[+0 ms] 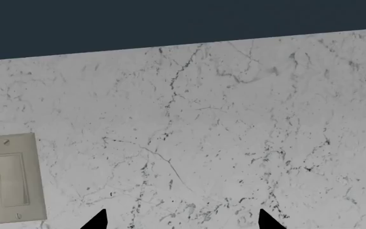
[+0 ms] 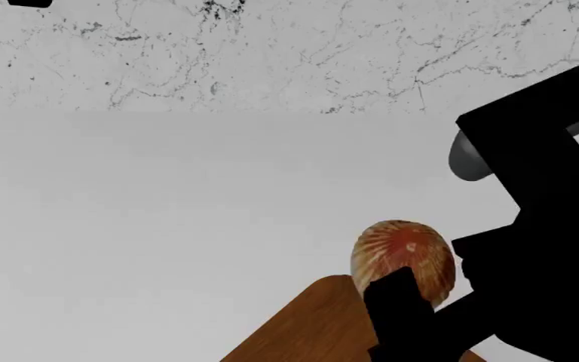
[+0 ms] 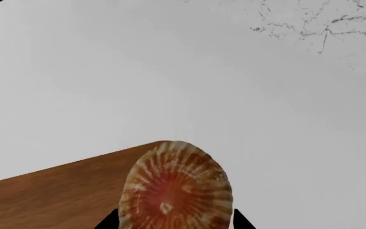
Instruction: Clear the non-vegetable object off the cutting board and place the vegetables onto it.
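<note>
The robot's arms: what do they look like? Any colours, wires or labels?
In the head view the right arm is flat black and blocky, with angular links and one rounded grey part near its upper end. No cables or markings show. In both wrist views, only pointed black fingertips show.

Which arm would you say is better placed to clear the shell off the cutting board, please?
The right. Its gripper straddles the ribbed orange shell at the cutting board corner, jaws either side. The left gripper faces only the marble wall and a light switch.
</note>
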`<state>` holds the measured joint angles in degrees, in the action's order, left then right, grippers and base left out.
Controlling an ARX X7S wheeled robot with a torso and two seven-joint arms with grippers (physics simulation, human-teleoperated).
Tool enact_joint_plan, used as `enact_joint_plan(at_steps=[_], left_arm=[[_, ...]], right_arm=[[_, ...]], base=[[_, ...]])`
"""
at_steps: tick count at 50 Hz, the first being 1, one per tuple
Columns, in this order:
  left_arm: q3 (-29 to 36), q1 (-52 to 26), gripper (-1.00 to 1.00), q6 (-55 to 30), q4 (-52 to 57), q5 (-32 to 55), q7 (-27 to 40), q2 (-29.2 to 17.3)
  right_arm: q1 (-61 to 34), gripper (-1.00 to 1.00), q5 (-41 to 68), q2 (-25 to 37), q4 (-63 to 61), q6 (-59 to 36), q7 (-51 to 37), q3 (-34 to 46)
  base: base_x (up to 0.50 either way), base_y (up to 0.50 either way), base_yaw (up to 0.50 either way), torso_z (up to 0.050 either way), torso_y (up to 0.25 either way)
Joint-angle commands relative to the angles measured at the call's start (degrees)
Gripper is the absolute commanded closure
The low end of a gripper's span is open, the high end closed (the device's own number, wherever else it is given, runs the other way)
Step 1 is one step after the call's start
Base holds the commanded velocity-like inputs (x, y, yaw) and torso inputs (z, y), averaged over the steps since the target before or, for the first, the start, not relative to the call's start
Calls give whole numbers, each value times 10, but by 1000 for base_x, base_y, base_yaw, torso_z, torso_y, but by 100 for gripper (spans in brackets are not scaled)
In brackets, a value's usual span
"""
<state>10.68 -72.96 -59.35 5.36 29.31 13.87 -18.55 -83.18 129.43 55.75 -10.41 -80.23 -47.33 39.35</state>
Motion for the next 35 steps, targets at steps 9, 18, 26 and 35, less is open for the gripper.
enact_joint_plan(at_steps=[9,18,26,35], left_arm=[[-19,2,-100,0,8,1,-15,9],[-18,1,-100,3,5,0,-15,7],[-20,-2,-100,5,1,1,-14,5],[-23,2,-100,6,2,4,-12,5]], right_arm=[[-9,100,-309,-59,102,-36,225,-52],[-2,100,-418,-67,143,4,299,-27],[19,100,-464,-65,167,42,327,-13],[74,100,-493,-70,172,96,335,-6]], base=[[0,0,0,0,0],[0,0,0,0,0],[0,0,0,0,0],[0,0,0,0,0]])
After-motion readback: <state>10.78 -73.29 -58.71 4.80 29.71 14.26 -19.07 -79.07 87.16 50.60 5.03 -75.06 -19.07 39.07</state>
